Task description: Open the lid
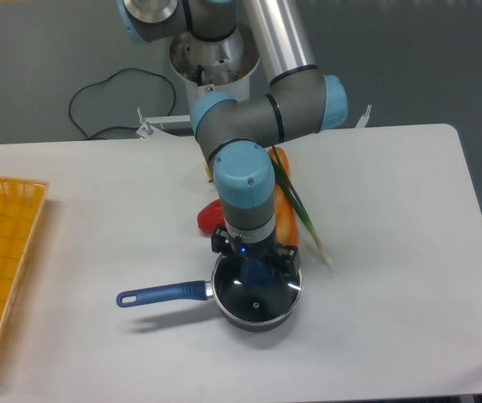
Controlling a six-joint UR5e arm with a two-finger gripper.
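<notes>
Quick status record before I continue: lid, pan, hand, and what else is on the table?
lid: seated on the saucepan, blue knob at centre
saucepan: handle points to image left
hand: directly over the knob; gripper open
behind pan: red vegetable, carrot, green onion
far image left: yellow basket

Silver-grey arm (262, 117), light blue joint caps, black end effector (254, 262)
</notes>
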